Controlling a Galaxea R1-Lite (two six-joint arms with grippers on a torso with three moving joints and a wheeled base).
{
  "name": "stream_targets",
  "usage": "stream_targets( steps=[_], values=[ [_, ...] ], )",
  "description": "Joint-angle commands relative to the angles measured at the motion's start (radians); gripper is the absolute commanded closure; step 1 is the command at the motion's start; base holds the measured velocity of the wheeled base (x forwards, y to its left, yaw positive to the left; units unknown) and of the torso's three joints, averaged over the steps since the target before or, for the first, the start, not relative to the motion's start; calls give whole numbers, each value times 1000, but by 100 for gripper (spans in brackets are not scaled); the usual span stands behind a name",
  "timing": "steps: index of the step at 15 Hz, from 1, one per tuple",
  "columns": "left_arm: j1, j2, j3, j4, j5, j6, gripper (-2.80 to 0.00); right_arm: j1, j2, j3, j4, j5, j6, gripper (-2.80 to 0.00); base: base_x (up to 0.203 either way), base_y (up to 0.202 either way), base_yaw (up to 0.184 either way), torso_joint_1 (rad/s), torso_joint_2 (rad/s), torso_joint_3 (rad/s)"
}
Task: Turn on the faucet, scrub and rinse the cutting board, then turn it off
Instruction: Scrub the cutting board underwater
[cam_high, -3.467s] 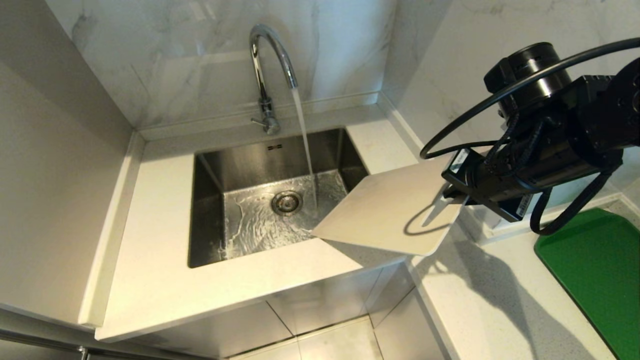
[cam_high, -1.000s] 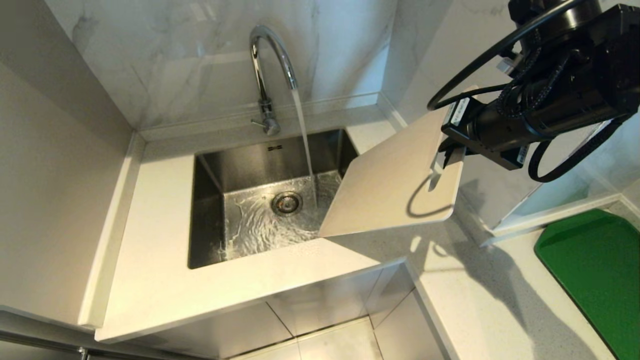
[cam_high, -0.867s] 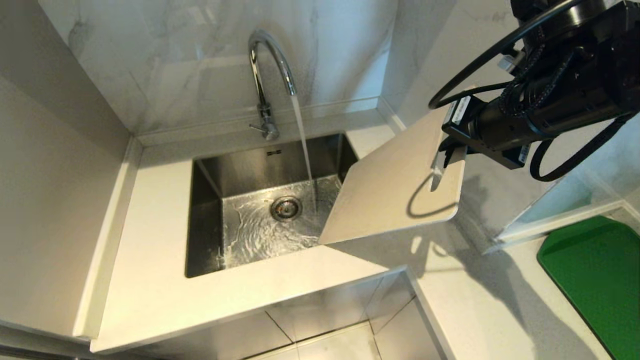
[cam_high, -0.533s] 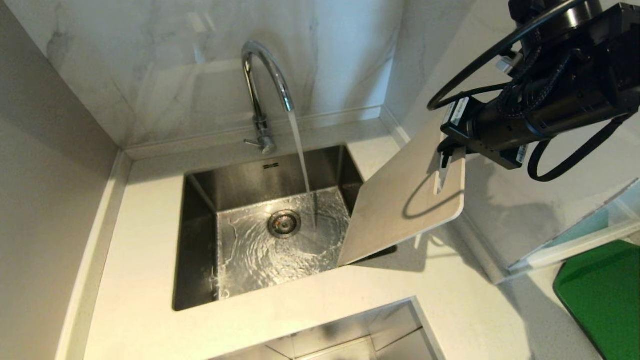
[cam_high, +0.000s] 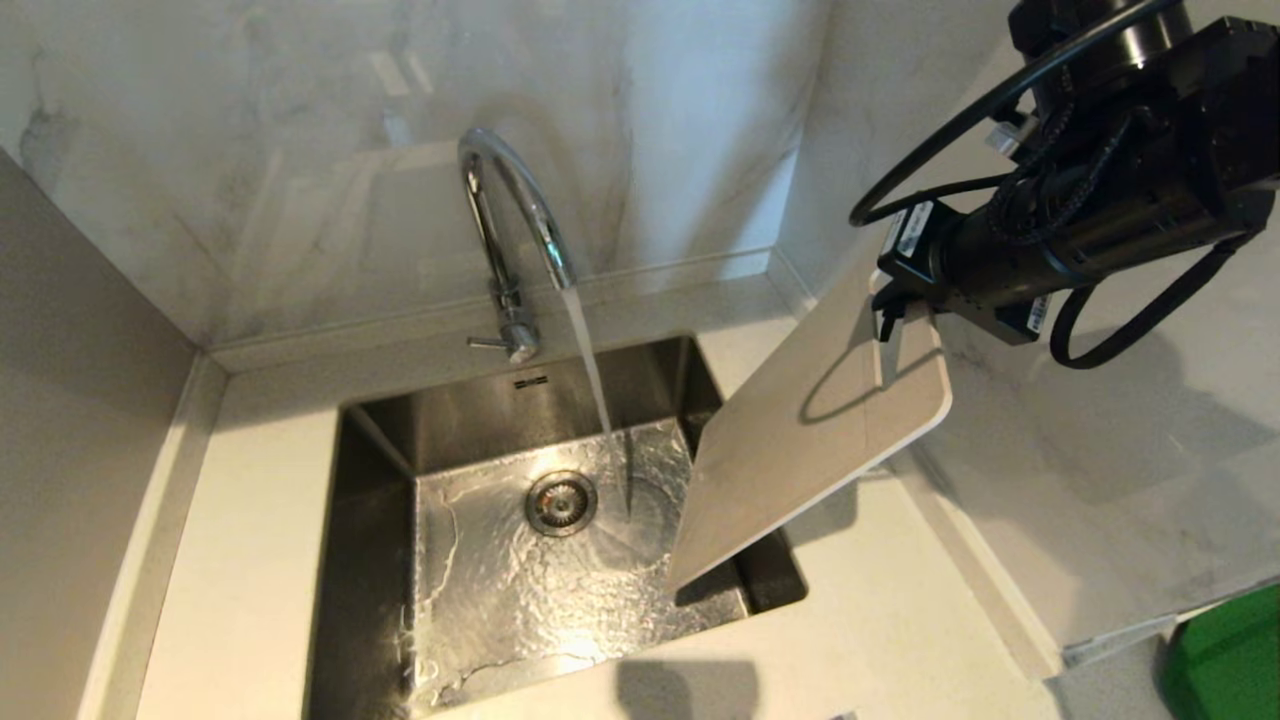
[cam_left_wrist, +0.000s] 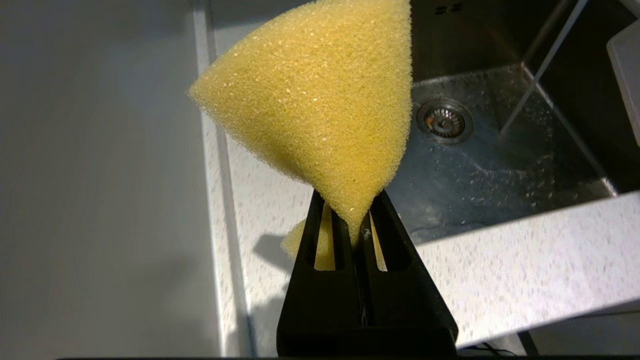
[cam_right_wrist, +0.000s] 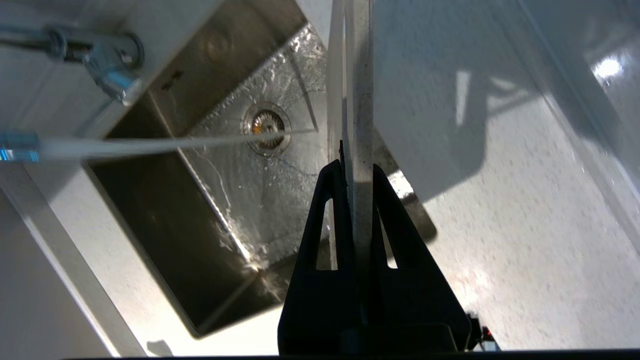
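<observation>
The chrome faucet (cam_high: 512, 215) runs a stream of water (cam_high: 592, 385) into the steel sink (cam_high: 375, 470); its side lever (cam_high: 488, 343) points left. My right gripper (cam_high: 890, 318) is shut on the upper edge of the cream cutting board (cam_high: 805, 440). The board hangs steeply tilted, its lower corner over the sink's right side, to the right of the stream. The right wrist view shows the board (cam_right_wrist: 358, 90) edge-on between my right gripper's (cam_right_wrist: 356, 167) fingers. My left gripper (cam_left_wrist: 350, 200) is shut on a yellow sponge (cam_left_wrist: 320, 95), above the counter beside the sink.
The drain (cam_high: 560, 501) lies mid-basin in rippling water. White counter (cam_high: 250, 560) surrounds the sink, with marble walls behind and to the right. A green mat (cam_high: 1225, 650) shows at the lower right corner.
The whole scene has slid down and grown larger, so the camera has come closer to the sink. Earlier the right arm raised and tipped the board; its lower corner now hangs over the basin.
</observation>
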Motion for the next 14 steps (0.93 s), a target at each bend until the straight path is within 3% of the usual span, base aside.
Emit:
stream_targets(
  steps=[1, 2, 11, 14],
  values=[
    [0, -4, 2, 0, 0, 1, 0, 0, 1, 7, 3, 0, 4, 0, 136, 0, 48, 3, 3, 2],
    [0, -4, 2, 0, 0, 1, 0, 0, 0, 11, 3, -1, 4, 0, 204, 0, -12, 2, -2, 2],
    [0, -4, 2, 0, 0, 1, 0, 2, -28, 14, 32, 0, 11, 0, 0, 0, 0, 2, 3, -1],
    [0, -4, 2, 0, 0, 1, 0, 4, -55, 14, 57, 8, 58, 0, 0, 0, 0, 0, 0, 0]
  ],
)
